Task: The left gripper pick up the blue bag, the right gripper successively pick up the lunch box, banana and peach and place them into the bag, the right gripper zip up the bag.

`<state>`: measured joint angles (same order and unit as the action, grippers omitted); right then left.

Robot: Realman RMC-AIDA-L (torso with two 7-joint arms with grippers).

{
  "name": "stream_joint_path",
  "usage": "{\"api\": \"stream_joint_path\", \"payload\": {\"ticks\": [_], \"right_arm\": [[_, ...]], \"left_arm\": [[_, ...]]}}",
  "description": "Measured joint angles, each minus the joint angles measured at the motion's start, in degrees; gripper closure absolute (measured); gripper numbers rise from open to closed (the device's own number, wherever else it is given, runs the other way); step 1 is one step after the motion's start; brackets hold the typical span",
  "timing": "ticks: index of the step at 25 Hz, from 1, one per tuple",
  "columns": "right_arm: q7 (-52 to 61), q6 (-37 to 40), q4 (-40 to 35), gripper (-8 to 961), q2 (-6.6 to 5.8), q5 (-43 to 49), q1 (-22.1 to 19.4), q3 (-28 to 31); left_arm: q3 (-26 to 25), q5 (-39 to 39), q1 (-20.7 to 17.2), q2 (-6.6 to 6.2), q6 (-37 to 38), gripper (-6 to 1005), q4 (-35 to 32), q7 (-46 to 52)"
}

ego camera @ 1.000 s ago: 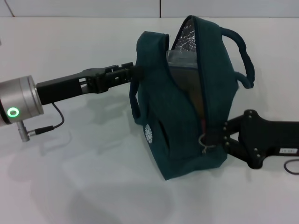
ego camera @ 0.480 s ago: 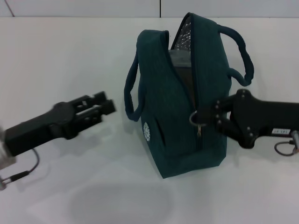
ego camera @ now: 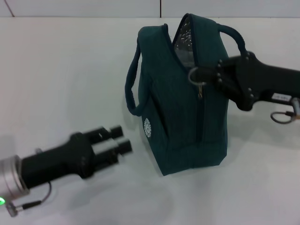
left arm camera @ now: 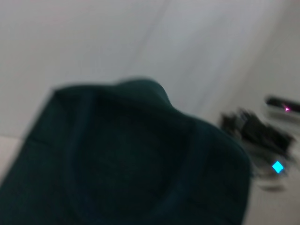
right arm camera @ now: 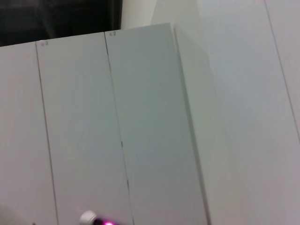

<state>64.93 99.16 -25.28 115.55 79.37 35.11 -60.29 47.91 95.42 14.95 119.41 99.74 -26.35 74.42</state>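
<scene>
The blue bag (ego camera: 180,108) stands upright on the white table, and it also fills the left wrist view as a blurred blue bag (left arm camera: 131,159). Its zip is closed up the near side. A narrow gap with silver lining (ego camera: 183,37) stays open at the top. My right gripper (ego camera: 206,76) reaches in from the right and is shut on the zipper pull (ego camera: 196,77) high on the bag. My left gripper (ego camera: 115,140) hovers low at the front left, apart from the bag, open and holding nothing. The lunch box, banana and peach are hidden.
The bag's two carry handles hang loose: the left handle (ego camera: 131,89) and the right handle (ego camera: 236,40). The white table (ego camera: 61,70) extends around the bag. The right wrist view shows only white cabinet panels (right arm camera: 117,122).
My left gripper moved away from the bag and pulled back to the front left. My right gripper drew the zipper pull from low on the bag up near the top, narrowing the opening.
</scene>
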Motion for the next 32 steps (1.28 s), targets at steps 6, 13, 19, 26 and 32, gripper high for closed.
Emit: {"api": "stream_joint_path", "payload": {"ticks": [6,13,19,26,32], "right_arm": [[0.0,-4.5,0.7,938,0.34,-1.6,1.8,-0.7],[-0.4,-4.9,2.3,938,0.38,-1.8,2.9,-1.3],[-0.5,-4.6,2.3,939,0.42,-1.8,2.4,-1.3],[-0.6,-4.3,2.3,939,0.62,-2.9,4.6,-2.9],[-2.7,-6.3,6.1,939,0.67,-6.4,9.4,-5.2]], "left_arm": [[3.0,-1.4,1.4,0.48,-0.3,438,5.7,-5.6],[2.9,-4.7,3.8,0.78,-2.0,438,12.1,-9.5],[3.0,-7.9,4.7,1.04,-2.9,438,17.2,-16.6],[2.8,-10.1,5.1,1.04,-3.1,438,18.3,-19.2],[2.6,-10.9,6.1,0.76,-4.4,438,17.9,-19.6]]}}
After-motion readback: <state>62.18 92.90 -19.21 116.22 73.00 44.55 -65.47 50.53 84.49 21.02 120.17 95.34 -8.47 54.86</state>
